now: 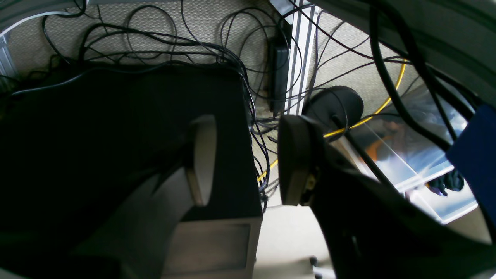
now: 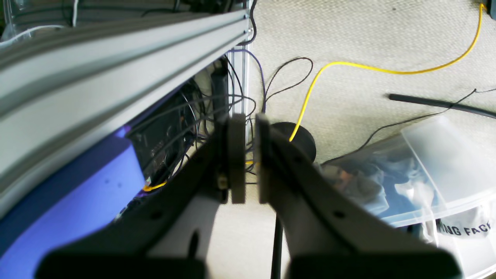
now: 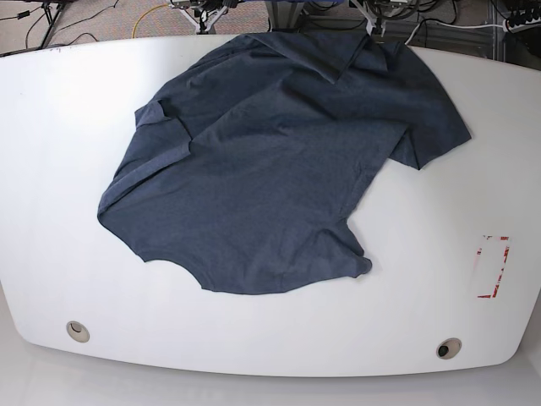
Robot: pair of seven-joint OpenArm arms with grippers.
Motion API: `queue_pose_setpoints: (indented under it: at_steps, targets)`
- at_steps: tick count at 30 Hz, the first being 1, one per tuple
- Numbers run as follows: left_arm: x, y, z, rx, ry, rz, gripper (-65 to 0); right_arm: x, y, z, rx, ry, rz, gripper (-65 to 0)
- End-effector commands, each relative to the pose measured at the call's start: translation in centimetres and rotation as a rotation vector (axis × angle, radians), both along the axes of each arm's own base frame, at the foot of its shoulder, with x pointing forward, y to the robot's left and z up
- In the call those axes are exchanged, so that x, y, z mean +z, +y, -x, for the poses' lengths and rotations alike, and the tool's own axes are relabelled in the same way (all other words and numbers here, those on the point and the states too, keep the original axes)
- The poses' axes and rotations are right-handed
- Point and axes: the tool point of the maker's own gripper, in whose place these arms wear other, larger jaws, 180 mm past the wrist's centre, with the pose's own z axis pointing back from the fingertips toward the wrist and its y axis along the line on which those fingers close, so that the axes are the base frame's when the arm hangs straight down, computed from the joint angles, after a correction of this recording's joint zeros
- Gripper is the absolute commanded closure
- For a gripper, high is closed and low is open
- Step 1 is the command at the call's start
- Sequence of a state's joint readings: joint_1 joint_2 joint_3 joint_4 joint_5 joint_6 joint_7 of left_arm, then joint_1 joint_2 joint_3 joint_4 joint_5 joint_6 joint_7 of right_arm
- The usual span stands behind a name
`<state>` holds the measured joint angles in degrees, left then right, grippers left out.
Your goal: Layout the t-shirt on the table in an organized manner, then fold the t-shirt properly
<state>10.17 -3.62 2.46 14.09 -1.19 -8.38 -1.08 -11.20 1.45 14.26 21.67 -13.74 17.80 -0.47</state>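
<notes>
T-shirt [image 3: 270, 178]: I see it crumpled on the table [image 3: 51, 169], plain side up (upper edge bunched).
Left pincer [image 1: 248, 161]: spread, empty, over floor cables.
Right pincer [image 2: 250, 159]: pressed nearly together, gripping nothing.

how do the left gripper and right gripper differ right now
The left gripper has its jaws standing well apart, while the right gripper has its jaws drawn nearly together, with only a thin slit between the pads. The left gripper hangs partly over a dark box, the right gripper beside a grey aluminium rail. Both are empty, both look down at cabled carpet rather than the table, and neither touches the t-shirt.
</notes>
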Motion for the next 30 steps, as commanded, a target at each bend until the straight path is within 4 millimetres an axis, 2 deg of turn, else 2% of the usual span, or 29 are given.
queue_pose_setpoints:
  at_steps: [1,5,11,16,22,25,30]
  targets:
    - [0.3,1.1,0.3,-0.002,-0.045,-0.014,-23.9,0.2,-0.3,0.7,-0.005,-0.020,0.003,-4.3]
    - [0.7,1.3,0.3,0.000,-0.099,-0.016,-23.9,0.7,0.7,1.0,-0.017,-0.072,-0.007,-4.3]
    - [1.0,1.2,1.3,-0.002,-0.102,-0.013,-23.9,1.3,0.5,2.4,-0.017,-0.082,0.005,-4.3]
    - [1.9,0.9,2.1,-0.013,-0.136,-0.006,-23.9,2.3,1.5,3.3,-0.020,-0.110,0.000,-4.3]
    - [4.0,2.4,1.7,-0.024,-0.223,-0.027,-23.9,4.3,1.1,3.6,-0.008,-0.175,0.024,-4.3]
    - [5.3,2.7,1.3,-0.019,-0.271,-0.035,-23.9,5.8,1.7,3.5,-0.015,-0.216,0.023,-4.3]
    - [7.7,3.4,2.1,-0.020,-0.317,-0.051,-23.9,8.5,1.2,3.2,0.000,-0.282,0.047,-4.3]
